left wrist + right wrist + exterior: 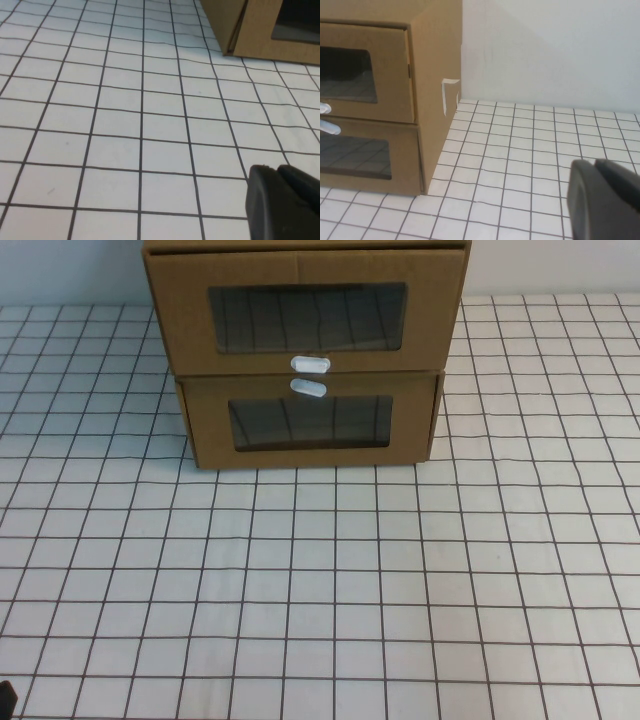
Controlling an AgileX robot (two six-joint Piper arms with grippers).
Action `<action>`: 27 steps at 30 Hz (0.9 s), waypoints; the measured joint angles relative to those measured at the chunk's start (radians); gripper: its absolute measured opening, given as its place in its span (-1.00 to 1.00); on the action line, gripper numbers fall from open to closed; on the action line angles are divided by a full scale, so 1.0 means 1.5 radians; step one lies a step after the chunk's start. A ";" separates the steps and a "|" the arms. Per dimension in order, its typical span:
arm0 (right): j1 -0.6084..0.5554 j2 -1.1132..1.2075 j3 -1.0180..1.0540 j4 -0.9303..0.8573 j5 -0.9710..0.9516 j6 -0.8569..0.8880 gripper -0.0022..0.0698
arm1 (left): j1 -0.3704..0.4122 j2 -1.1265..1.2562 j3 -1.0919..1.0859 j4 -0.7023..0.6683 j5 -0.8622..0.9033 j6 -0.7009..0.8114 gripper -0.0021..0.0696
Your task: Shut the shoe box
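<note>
Left gripper (280,200) and right gripper (605,200) parked low, jaw state unclear. Shoe box (305,315) looks shut; nothing left to push.

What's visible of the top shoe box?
The shoe box is brown cardboard, drawer-style, with a dark clear window in front and a white tab below it. It sits stacked on the lower box, against the wall. Left gripper and right gripper are both low, clear of it.
</note>
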 joint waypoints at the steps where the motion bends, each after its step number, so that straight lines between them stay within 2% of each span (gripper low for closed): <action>1: 0.000 0.000 0.000 0.000 0.000 0.000 -0.98 | 0.000 0.000 0.000 0.000 0.000 0.000 -0.96; 15: -0.016 -0.035 0.002 -0.010 0.009 0.000 -0.98 | 0.000 -0.002 0.000 0.000 0.001 0.000 -0.96; 20: -0.052 -0.097 0.049 -0.019 0.014 0.000 -0.98 | 0.000 -0.002 0.000 0.000 0.001 0.001 -0.96; 27: -0.059 -0.106 0.107 -0.014 0.026 0.000 -0.98 | 0.000 -0.002 0.000 0.000 0.001 0.001 -0.96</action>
